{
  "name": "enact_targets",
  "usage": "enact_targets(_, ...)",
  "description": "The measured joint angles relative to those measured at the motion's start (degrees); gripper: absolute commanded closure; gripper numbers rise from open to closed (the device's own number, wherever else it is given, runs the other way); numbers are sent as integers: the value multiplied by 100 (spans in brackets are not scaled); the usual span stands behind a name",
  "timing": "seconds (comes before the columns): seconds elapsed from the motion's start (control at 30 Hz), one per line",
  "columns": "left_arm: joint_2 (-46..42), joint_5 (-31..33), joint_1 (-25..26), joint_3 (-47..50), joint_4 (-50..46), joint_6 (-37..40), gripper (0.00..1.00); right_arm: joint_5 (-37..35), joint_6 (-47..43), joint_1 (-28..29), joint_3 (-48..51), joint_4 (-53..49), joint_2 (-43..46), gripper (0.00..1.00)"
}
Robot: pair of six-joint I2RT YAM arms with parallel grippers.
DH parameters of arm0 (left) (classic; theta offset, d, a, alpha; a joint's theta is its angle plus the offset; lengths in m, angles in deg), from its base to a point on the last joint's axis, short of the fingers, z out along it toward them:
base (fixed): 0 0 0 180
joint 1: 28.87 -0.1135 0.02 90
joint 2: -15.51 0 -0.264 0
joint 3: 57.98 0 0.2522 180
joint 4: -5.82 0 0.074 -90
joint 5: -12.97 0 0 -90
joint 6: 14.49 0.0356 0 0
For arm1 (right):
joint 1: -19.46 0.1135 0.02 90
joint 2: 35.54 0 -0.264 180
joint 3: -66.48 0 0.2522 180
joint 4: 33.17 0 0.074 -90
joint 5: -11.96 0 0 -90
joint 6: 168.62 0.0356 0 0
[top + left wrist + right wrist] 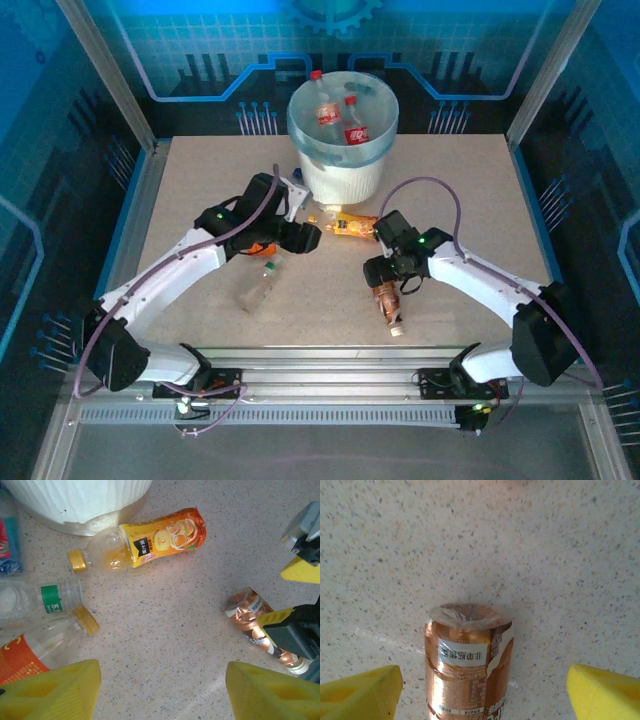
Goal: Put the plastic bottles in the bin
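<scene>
Both grippers had their jaws parted and nothing in them when I checked the feeds. On its own wrist camera, my right gripper (482, 682) held its yellow fingers (362, 690) wide to either side of the copper-labelled bottle (467, 665), and neither pad touched it. My left gripper (162, 685) hung over bare tabletop, fingers apart with only speckled surface between them. From overhead I saw the table (470, 210) carrying everything. At its far middle stood the bin (345, 178), white, with a light-blue liner (300, 135) folded over the rim. Two red-labelled bottles (328, 108) with red caps stood up inside it. Just in front of the bin's foot the orange juice bottle (160, 537) lay on its side, its yellow cap pointing to the left of the left wrist view. It was very close to the bin, though I could not tell whether the two touched. The copper-labelled bottle lay on its side too, well apart from the bin, its base pointing away from the right wrist camera. At the left edge of the left wrist view lay a green-labelled bottle (50, 597), clear-bodied. Right beside it was a red-and-orange-labelled bottle (25, 655) with a yellow cap. Overhead, a clear bottle (258, 288) lay near the left arm; I could not tell whether it was one of those two.
</scene>
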Motion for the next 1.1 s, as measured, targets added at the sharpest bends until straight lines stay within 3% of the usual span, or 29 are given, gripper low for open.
enact_targets(0.27, 55, -35, 68, -131, 13, 0, 32, 245, 13, 0, 186, 299, -649, 21)
enact_targets(0.33, 55, -35, 68, -144, 15, 0, 32, 286, 20, 0, 186, 387, -813, 33)
enact_targets(0.5, 52, -35, 68, -144, 15, 0, 32, 396, 4, 0, 184, 496, -970, 47)
enact_targets(0.7, 37, -11, 70, -177, 7, 4, 32, 400, -31, 15, 28, 210, -726, 49)
enact_targets(0.87, -39, 85, 72, -553, 11, 46, 30, 372, -96, 208, -868, -363, -74, 49)
enact_targets(1.1, -184, 417, 72, -1598, 260, 260, 28, 175, -564, 420, -3123, -387, 332, 50)
